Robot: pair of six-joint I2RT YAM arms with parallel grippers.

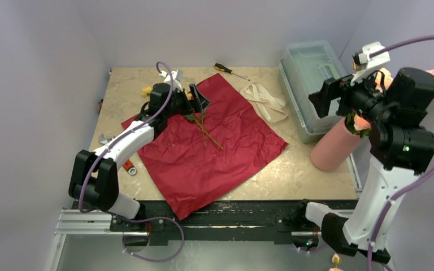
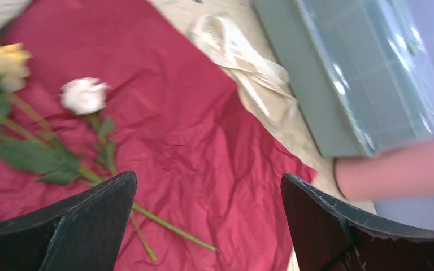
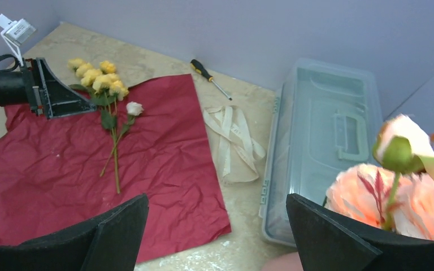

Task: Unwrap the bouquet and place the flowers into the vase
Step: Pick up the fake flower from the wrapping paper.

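The dark red paper [image 1: 203, 152] lies spread flat on the table, with no bouquet wrapped in it. Yellow flowers [image 3: 99, 76] and a pale bud [image 3: 134, 108] lie on its far left part, thin stems [image 1: 208, 134] pointing toward me. My left gripper [image 1: 195, 100] hovers open just over those flowers, nothing between its fingers [image 2: 90, 226]. The salmon-pink vase [image 1: 336, 148] stands upright at the right. Peach-pink flowers [image 3: 373, 197] show at its mouth, their stems hidden. My right gripper [image 1: 325, 96] hangs open above the vase, empty [image 3: 217, 197].
A cream ribbon [image 1: 265, 101] lies loose right of the paper. A clear greenish box [image 1: 311, 84] with a handle sits at the back right beside the vase. A screwdriver [image 1: 230, 70] lies at the back. Hand tools [image 1: 113, 148] lie at the left edge.
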